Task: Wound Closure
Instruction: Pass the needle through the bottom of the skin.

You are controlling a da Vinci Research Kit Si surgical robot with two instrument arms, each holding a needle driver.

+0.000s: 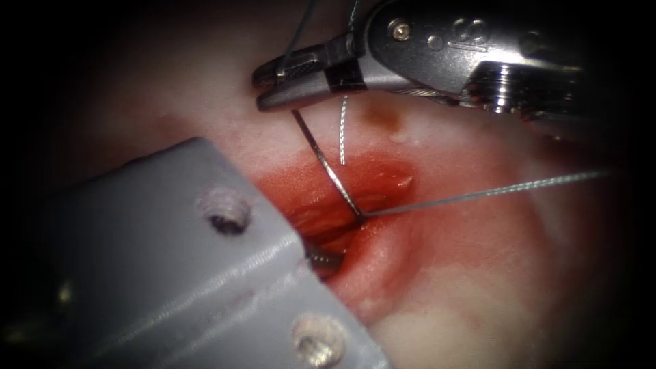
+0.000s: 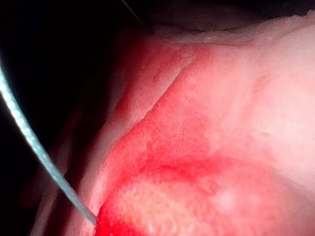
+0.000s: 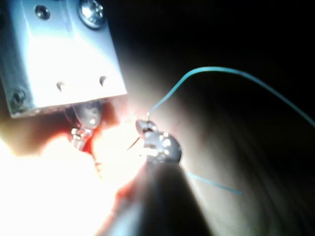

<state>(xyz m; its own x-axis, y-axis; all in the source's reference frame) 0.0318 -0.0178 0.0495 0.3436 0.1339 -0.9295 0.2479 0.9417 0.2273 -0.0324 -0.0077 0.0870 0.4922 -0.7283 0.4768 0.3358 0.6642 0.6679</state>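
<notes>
Clearly clamped: right tool (image 1: 277,87) on needle (image 1: 328,167) tail, tip buried in cut (image 1: 342,205). Left tool (image 1: 321,260) jaws: cannot tell. Loose grip risks needle twisting, tearing tissue (image 1: 478,273).

This is a surgical training bench in a lab: a slab of pale tissue (image 1: 478,273) with an open cut (image 1: 342,205) wet with red fluid (image 1: 369,178) lies under strong, close light with darkness all round. A metal wristed tool (image 1: 301,78) and a grey screwed housing (image 1: 171,273) hang over it, with fine thread (image 1: 478,195) across the wound.
</notes>
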